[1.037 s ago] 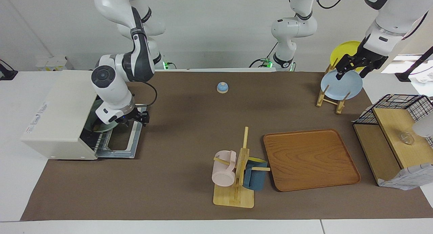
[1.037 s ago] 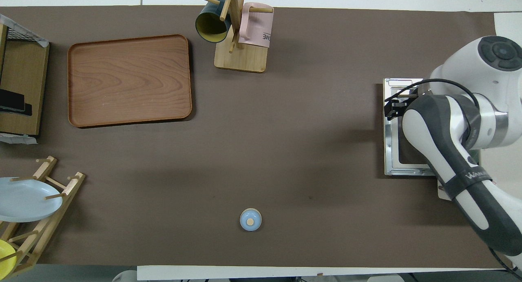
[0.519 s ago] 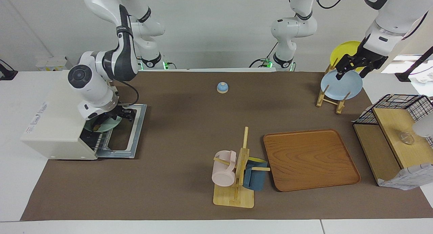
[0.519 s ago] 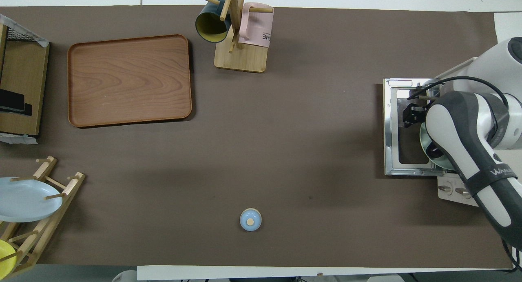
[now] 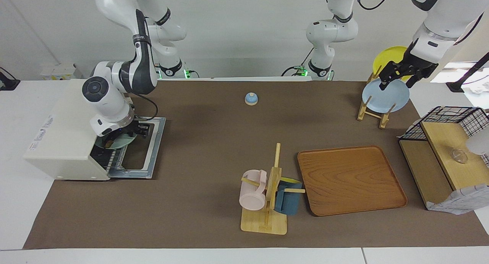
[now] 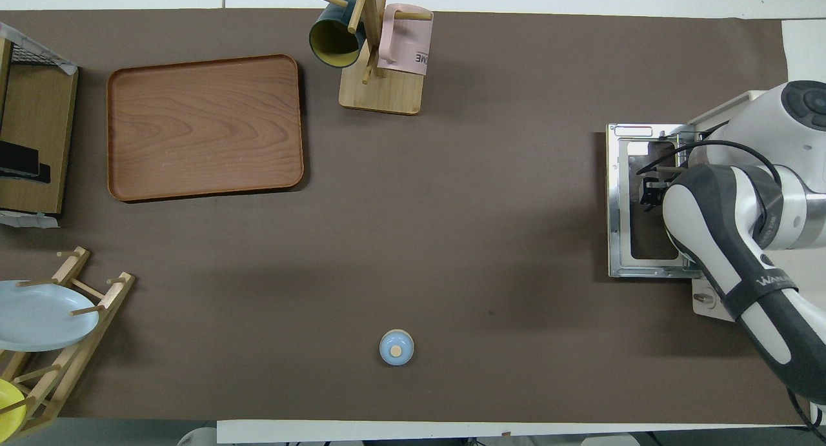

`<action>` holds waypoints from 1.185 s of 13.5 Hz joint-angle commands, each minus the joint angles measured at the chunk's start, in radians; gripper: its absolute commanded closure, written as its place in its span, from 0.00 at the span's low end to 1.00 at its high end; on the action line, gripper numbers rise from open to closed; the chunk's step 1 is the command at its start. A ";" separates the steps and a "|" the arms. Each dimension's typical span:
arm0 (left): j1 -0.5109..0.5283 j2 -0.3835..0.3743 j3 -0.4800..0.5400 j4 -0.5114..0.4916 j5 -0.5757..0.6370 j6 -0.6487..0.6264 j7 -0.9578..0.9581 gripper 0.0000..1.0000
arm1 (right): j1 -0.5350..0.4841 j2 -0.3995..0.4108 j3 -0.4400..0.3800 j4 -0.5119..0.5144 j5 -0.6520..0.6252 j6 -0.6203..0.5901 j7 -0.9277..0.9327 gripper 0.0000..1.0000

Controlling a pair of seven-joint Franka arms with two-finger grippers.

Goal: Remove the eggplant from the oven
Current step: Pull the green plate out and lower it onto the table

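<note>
While the right gripper (image 5: pixel 142 131) hovers over one oven's (image 5: pixel 65 130) open door, we cannot tell its finger state; one plate (image 5: pixel 118 141) lies beneath.

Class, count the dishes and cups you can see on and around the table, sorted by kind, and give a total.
Plates: 3 — pale green plate at the oven mouth, light blue plate, yellow plate
Mugs: 2 — pink mug, dark blue mug
Total: 5
</note>
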 commanded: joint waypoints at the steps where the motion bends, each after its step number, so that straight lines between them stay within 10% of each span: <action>1: 0.005 -0.012 -0.003 -0.001 -0.005 -0.014 -0.009 0.00 | -0.001 -0.037 0.009 -0.041 -0.043 0.005 -0.025 0.81; 2: 0.005 -0.012 -0.003 -0.001 -0.005 -0.016 -0.009 0.00 | 0.012 -0.037 0.014 -0.036 -0.052 -0.008 -0.023 0.99; 9: 0.005 -0.012 -0.003 -0.001 -0.003 -0.016 -0.009 0.00 | 0.272 0.017 0.016 0.147 -0.065 -0.143 0.169 1.00; 16: 0.005 -0.013 -0.004 -0.001 -0.005 -0.019 -0.004 0.00 | 0.714 0.521 0.026 0.780 0.054 -0.294 0.685 1.00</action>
